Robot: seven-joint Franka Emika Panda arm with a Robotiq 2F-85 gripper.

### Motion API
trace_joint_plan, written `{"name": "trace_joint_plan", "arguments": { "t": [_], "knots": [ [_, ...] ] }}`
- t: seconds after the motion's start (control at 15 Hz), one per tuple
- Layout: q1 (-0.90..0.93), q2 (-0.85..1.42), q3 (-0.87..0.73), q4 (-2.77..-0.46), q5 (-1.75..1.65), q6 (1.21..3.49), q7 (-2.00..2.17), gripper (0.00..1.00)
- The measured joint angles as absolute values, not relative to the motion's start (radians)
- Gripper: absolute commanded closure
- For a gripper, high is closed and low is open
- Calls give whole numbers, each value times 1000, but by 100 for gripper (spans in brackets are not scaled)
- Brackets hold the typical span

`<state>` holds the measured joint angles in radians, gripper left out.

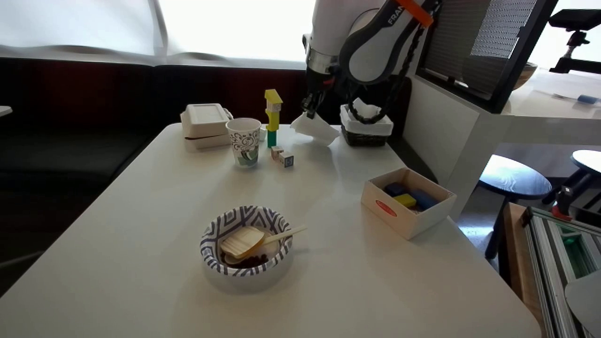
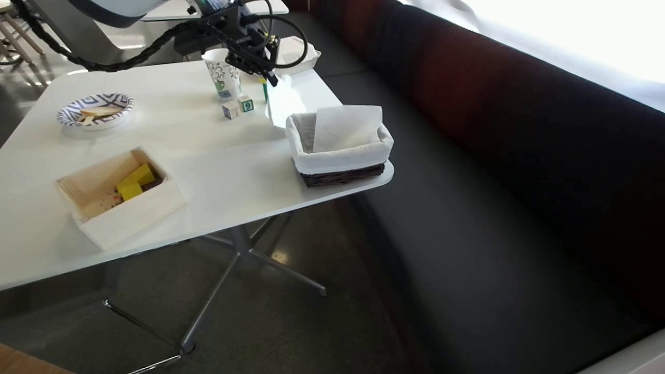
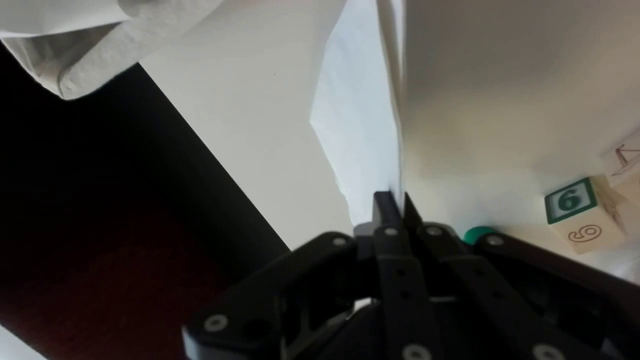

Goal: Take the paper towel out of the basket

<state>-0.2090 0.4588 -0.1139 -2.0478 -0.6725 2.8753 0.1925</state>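
Note:
The paper towel (image 1: 317, 129) is a thin white creased sheet. My gripper (image 1: 310, 114) is shut on one end of it, and the rest hangs down close over the table. Both also show in an exterior view (image 2: 284, 102). In the wrist view the fingertips (image 3: 392, 202) pinch the folded towel (image 3: 357, 110) between them. The basket (image 2: 345, 160) is dark wicker with a white cloth liner at the table corner. Another white sheet (image 2: 348, 129) stands inside it. The held towel is beside the basket, outside it. The basket's liner shows at the top left of the wrist view (image 3: 102, 60).
A block tower (image 1: 272, 117), a patterned paper cup (image 1: 244, 143), a takeout box (image 1: 206, 122) and letter blocks (image 1: 286, 159) stand near the gripper. A wooden block box (image 1: 407, 202) and a striped bowl (image 1: 246, 270) are farther off. A dark bench (image 2: 415, 208) borders the table.

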Motion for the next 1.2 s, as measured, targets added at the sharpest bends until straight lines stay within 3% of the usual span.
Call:
{"name": "trace_joint_plan", "arguments": {
  "t": [0.73,0.8,0.93,1.2],
  "knots": [
    [-167,499,-123,-2105,-462,2876,-92,100],
    [-173,505,-111,-2108,-430,2876,-125,74],
    [-181,514,-93,-2111,-386,2875,-174,68],
    [-168,492,-105,-2105,-366,2806,-182,37]
  ]
}}
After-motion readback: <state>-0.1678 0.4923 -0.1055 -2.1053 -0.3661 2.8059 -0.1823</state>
